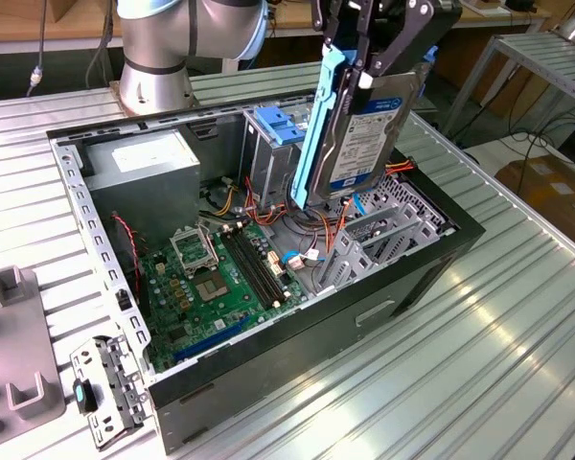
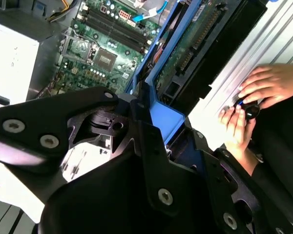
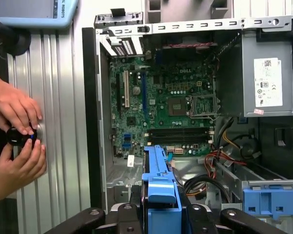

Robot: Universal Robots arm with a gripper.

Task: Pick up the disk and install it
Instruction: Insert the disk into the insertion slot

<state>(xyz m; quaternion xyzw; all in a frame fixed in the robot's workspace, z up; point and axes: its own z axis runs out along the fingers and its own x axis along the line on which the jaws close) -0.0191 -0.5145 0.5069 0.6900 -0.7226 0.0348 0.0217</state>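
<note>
Holds the black boxy disk with blue plastic frame (image 1: 369, 144) pinched in the black claw (image 1: 366, 67) — up over the open black computer case (image 1: 297, 364). Lifted, not put in yet.

Your case (image 1: 268, 383) lies open on the table (image 1: 498, 364). Inside, the power supply (image 1: 139, 168) fills its far corner on the exterior view's left, the motherboard (image 1: 220, 278) lies before it, and the disk (image 1: 374, 134) hangs upright over the drive cage (image 1: 379, 235) towards that view's right.
</note>
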